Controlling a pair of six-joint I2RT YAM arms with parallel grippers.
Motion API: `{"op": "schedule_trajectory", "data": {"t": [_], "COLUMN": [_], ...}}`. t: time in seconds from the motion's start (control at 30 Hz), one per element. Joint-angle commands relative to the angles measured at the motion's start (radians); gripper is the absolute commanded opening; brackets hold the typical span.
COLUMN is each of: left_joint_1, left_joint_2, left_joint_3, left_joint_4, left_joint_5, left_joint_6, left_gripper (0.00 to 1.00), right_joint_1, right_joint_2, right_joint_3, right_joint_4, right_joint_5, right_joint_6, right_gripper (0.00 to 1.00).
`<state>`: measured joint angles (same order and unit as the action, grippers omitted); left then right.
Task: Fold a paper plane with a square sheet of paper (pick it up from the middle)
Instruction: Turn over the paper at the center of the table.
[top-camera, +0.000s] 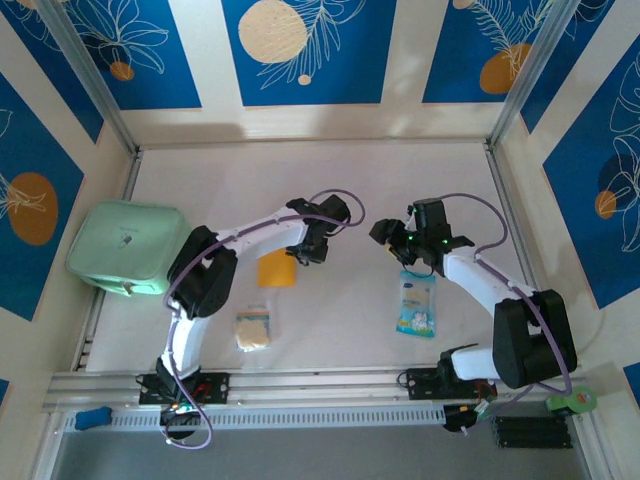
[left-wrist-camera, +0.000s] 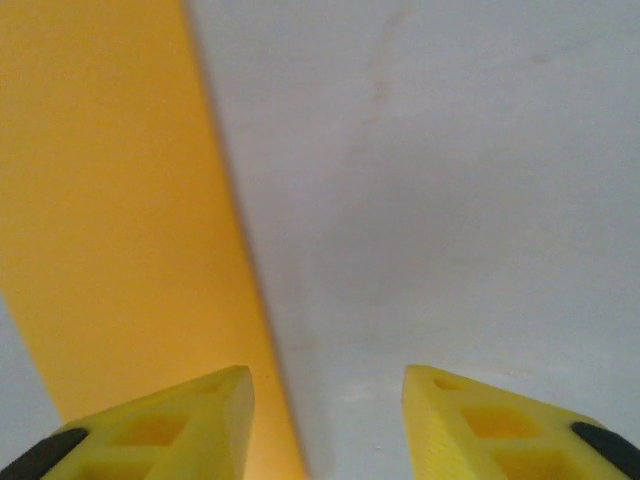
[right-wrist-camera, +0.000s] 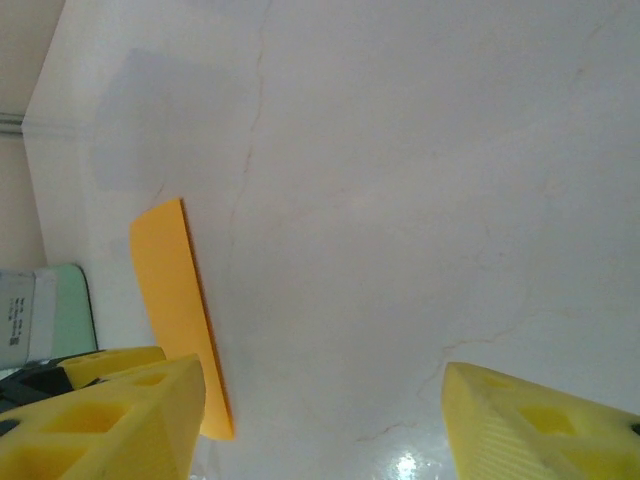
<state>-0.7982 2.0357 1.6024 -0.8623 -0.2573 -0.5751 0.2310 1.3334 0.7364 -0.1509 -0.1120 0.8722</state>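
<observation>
Judging progress: early-to-mid at best; the square sheet of paper (top-camera: 277, 269) lies flat on the counter (top-camera: 350, 180), centre-left of the top view; outline there is a plain long rectangle, partly hidden by the left arm; no nose, no wings, no centre crease visible; whether it is already folded once I cannot tell; the dart shaping looks left to do, and so does the pick-up from the middle.

Orientation: no tip, so it points nowhere; long axis front to back in the top view, edges roughly square to the frame; in the left wrist view its right edge runs from top left-of-centre down to bottom centre; in the right wrist view it shows as a slim strip, lower left.

Left end effector (top-camera: 305, 252) sits at the middle of the sheet's right edge; fingers apart, nothing between them, one finger (left-wrist-camera: 190, 420) over the paper.

Right end effector (top-camera: 390, 238) is well apart to the right; fingers apart, gripping nothing, bare counter between them.

Blue-white packet (top-camera: 416, 305) lies below the right end effector; spongy square (top-camera: 254, 328) below the sheet; neither touches it.
</observation>
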Motion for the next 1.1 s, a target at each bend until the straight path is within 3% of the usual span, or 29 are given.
{"op": "schedule_trajectory", "data": {"t": [0.0, 0.17, 0.4, 0.57, 0.73, 1.07], "left_joint_1": [0.061, 0.168, 0.384, 0.489, 0.525, 0.528], "left_joint_2": [-0.121, -0.289, -0.561, -0.72, -0.797, -0.791], "left_joint_3": [-0.09, -0.278, -0.614, -0.781, -0.845, -0.855], "left_joint_4": [0.163, 0.32, 0.503, 0.559, 0.567, 0.572], "left_joint_5": [0.264, 0.38, 0.416, 0.41, 0.4, 0.42], "left_joint_6": [-0.022, -0.1, -0.198, -0.22, -0.219, -0.202], "left_gripper": [0.51, 0.62, 0.79, 0.89, 1.0, 0.99], "right_joint_1": [0.0, 0.074, 0.298, 0.418, 0.474, 0.487], "right_joint_2": [0.002, 0.067, 0.258, 0.429, 0.573, 0.761], "right_joint_3": [0.0, 0.059, 0.214, 0.363, 0.518, 0.703], "right_joint_4": [-0.003, -0.027, -0.024, -0.011, -0.046, -0.144], "right_joint_5": [-0.02, -0.011, -0.007, -0.046, -0.075, -0.079], "right_joint_6": [-0.002, -0.045, -0.055, -0.043, -0.051, -0.068], "right_gripper": [0.63, 0.62, 0.59, 0.57, 0.55, 0.53]}}
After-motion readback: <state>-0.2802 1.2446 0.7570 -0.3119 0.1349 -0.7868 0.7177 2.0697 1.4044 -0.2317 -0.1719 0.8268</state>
